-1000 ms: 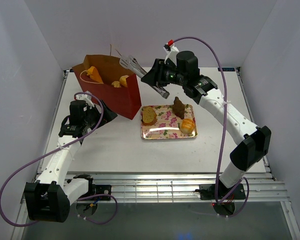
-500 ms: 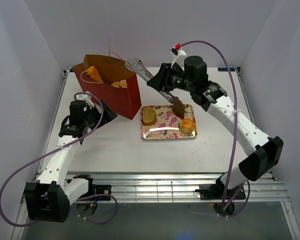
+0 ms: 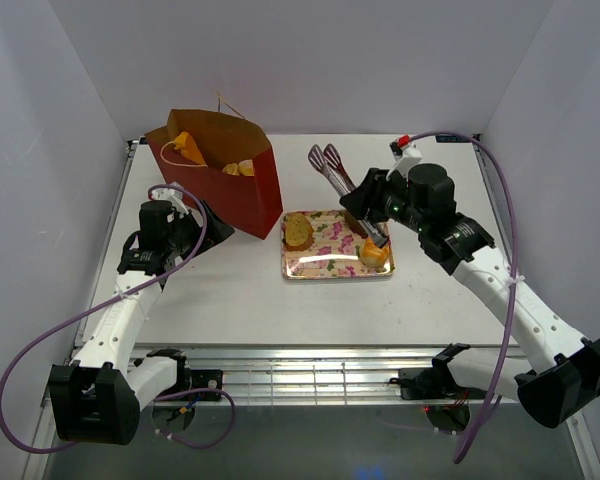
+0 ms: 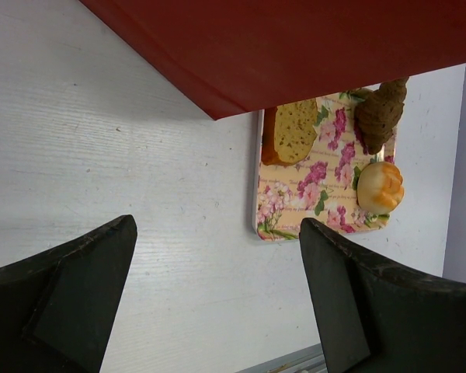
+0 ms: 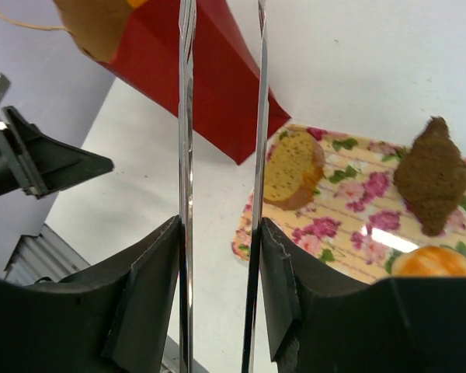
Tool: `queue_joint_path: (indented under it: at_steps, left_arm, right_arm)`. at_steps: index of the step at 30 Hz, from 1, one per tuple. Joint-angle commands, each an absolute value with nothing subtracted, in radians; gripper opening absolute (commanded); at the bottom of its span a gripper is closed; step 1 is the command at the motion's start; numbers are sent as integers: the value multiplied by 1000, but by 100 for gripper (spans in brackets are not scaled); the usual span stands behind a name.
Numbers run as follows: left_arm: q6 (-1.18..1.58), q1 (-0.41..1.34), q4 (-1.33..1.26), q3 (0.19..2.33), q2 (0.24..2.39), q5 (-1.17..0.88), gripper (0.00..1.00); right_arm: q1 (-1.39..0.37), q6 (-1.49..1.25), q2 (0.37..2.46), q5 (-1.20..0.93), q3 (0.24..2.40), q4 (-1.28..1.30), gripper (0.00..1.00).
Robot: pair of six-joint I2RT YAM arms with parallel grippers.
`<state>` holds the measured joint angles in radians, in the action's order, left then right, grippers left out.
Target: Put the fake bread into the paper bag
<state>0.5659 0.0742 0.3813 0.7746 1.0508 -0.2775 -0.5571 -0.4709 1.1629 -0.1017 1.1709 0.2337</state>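
Tongs (image 3: 332, 170) clamped in your R gripper (image 5: 217, 249) mid-frame by floral tray (image 3: 330, 262); L gripper (image 4: 217, 225) fingers apart beside paper bag (image 3: 252, 195).

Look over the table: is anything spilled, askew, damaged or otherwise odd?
Nothing is spilled or damaged. The paper bag stands open with fake bread inside, and three pieces sit on the floral tray. One oddity: the right gripper is clamped on metal tongs, whose tips hold nothing.

The tray (image 3: 332, 247) lies right of the paper bag (image 3: 248, 197).
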Motion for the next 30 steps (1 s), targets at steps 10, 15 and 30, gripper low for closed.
queue_joint_path:
  at_steps: [10,15,30]
  left_arm:
    - [566,78,367,769,1031,-281,96]
    - [568,77,367,769,1032,-285,96]
    - [569,78,362,765,1048,-307,96]
  right_arm:
    - [-506,-428,971,119,882,207,48]
    - [-497,-381,974,199,796,210,52]
    - [-495,-311,1104,232,772,173,65]
